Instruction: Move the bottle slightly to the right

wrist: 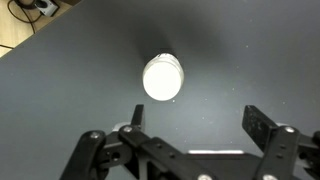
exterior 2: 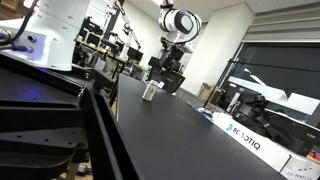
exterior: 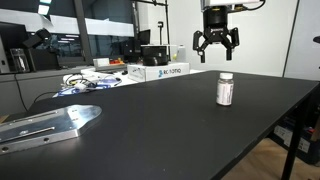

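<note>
Gripper (exterior: 217, 55) open, poised above the upright bottle (exterior: 225, 89) on the tabletop (exterior: 150, 125), not touching; approach step, apparently; next: descend, straddle bottle, close.

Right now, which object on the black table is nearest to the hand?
The small white-capped bottle, standing upright just below the open hand. The white boxes and the metal plate lie much farther away.
</note>
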### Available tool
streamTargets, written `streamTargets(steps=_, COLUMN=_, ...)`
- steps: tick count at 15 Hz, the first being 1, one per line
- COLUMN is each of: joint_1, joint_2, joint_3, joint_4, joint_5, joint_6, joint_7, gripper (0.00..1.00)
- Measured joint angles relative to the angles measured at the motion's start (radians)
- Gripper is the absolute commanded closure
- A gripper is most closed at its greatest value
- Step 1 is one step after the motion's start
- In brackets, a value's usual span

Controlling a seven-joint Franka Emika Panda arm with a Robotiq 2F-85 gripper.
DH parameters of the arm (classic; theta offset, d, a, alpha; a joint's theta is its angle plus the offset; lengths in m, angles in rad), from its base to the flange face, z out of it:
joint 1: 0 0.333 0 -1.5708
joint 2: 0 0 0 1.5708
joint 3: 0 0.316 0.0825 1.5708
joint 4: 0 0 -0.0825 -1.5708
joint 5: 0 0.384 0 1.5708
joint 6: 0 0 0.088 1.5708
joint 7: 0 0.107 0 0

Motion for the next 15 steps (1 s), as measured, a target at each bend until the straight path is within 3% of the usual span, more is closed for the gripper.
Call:
streamTargets(steps=9, joint_1=0.012, joint_2=0.033, joint_3=-0.013, joint_4=-0.029, joint_5=-0.009, joint_6=0.068, joint_7=0.007, gripper=0.00)
streamTargets(steps=15, joint_1=0.015, joint_2=0.041, joint_3=-0.025, joint_4=-0.098, joint_5=-0.006, joint_6=0.222, joint_7=0.008, gripper=0.00)
